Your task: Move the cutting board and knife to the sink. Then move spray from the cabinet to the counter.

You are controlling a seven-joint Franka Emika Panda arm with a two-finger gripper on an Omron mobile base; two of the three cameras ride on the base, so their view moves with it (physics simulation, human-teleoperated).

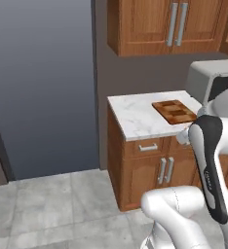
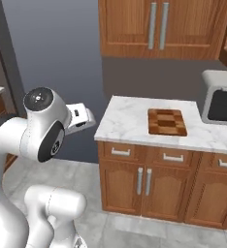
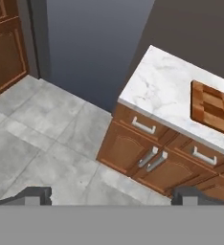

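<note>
Left base view: one cutting board [image 1: 175, 111] lies flat on the white marble surface [image 1: 135, 116], near its right part, long axis running near-to-far.

Right base view: the same single board sits right of the surface's middle, beside one microwave [image 2: 221, 103].

Hand view: the end effector [image 3: 112, 195] hangs wide open above the floor [image 3: 42, 139], holding nothing.

White glossy arm [image 2: 18, 145], rounded links, dark grey joint caps and a black band lower right in the left base view; two dark fingertips [image 3: 35, 195].
</note>
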